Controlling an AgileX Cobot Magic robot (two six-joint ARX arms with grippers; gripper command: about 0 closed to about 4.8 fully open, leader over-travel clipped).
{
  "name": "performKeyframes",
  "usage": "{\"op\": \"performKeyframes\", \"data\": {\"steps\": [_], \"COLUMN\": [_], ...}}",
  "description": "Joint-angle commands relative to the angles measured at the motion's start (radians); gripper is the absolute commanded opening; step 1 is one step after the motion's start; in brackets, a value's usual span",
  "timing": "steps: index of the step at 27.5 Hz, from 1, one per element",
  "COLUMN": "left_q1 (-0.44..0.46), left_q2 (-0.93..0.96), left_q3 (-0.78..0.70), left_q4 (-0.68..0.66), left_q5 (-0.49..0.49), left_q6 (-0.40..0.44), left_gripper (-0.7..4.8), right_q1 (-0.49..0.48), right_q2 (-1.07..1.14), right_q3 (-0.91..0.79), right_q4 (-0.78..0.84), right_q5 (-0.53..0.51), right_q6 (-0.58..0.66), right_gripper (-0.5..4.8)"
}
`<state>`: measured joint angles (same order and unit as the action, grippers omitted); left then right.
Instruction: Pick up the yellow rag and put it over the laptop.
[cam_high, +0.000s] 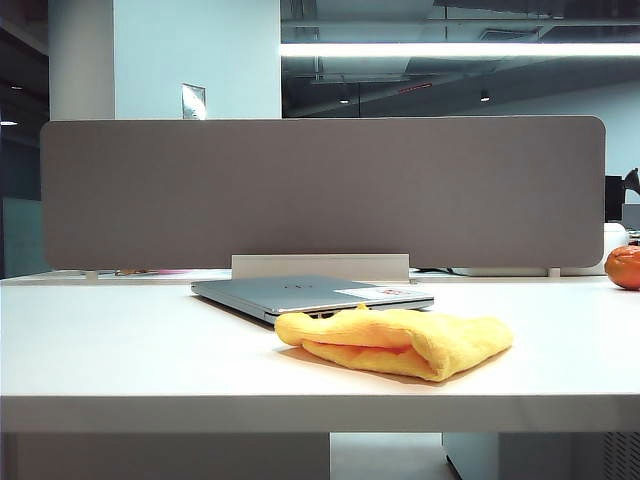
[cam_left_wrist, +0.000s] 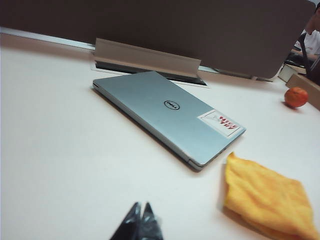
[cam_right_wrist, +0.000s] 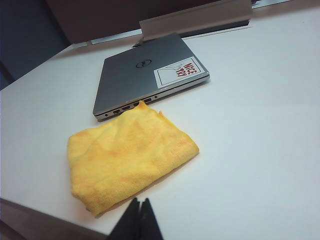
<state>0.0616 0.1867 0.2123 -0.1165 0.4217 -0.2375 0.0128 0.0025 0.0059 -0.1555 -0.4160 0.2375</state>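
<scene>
The yellow rag (cam_high: 395, 339) lies folded on the white table, just in front of the closed silver-grey laptop (cam_high: 300, 293), whose lid carries a white sticker. In the left wrist view the laptop (cam_left_wrist: 165, 112) is ahead and the yellow rag (cam_left_wrist: 267, 195) off to one side; my left gripper (cam_left_wrist: 141, 206) is shut and empty over bare table. In the right wrist view the yellow rag (cam_right_wrist: 125, 152) lies close in front of my right gripper (cam_right_wrist: 139, 201), which is shut and empty, with the laptop (cam_right_wrist: 142, 75) beyond. Neither gripper shows in the exterior view.
A grey partition panel (cam_high: 320, 190) stands along the table's back edge with a white cable flap (cam_high: 320, 266) behind the laptop. A round orange fruit (cam_high: 624, 267) sits at the far right, also seen as the orange fruit (cam_left_wrist: 296, 97).
</scene>
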Motion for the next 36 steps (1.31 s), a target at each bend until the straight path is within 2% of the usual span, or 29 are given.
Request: {"op": "performKeyframes", "data": {"steps": [1,4,11,21,30,32,33,35,36], "left_q1": [-0.023,-0.058,-0.281,-0.532,-0.74,-0.763,-0.777,-0.78,-0.78], "left_q2": [0.12,0.234,0.658,0.932,1.138,1.186,1.23,1.272,1.287], "left_q3": [0.082,0.148,0.325,0.354,0.354,0.354,0.355,0.356,0.356], "left_q4": [0.013,0.014,0.08,0.237,0.368,0.413,0.448,0.478,0.487], "left_q5": [0.009,0.009,-0.001,-0.141,-0.272,-0.272,-0.272,-0.268,-0.268], "left_q6": [-0.032,-0.032,-0.039,-0.17,-0.357,-0.398,-0.455,-0.523,-0.55], "left_gripper": [-0.06,-0.06,-0.06,-0.06,-0.02,0.39,1.58,2.35,2.47], "right_q1": [0.0,0.0,-0.002,-0.002,-0.001,-0.001,-0.001,-0.001,-0.001], "right_q2": [0.0,0.0,0.0,-0.001,-0.001,-0.001,-0.001,-0.001,-0.001], "right_q3": [-0.003,-0.003,-0.003,-0.003,-0.003,-0.003,-0.003,-0.003,-0.003], "right_q4": [0.012,0.012,0.014,0.015,0.016,0.016,0.016,0.017,0.017], "right_q5": [-0.005,-0.005,-0.005,-0.004,-0.004,-0.005,-0.005,-0.005,-0.005], "right_q6": [0.002,0.002,0.002,0.002,0.002,0.002,0.002,0.002,0.002], "right_gripper": [-0.06,-0.06,-0.06,-0.06,-0.06,-0.06,-0.06,-0.06,-0.06]}}
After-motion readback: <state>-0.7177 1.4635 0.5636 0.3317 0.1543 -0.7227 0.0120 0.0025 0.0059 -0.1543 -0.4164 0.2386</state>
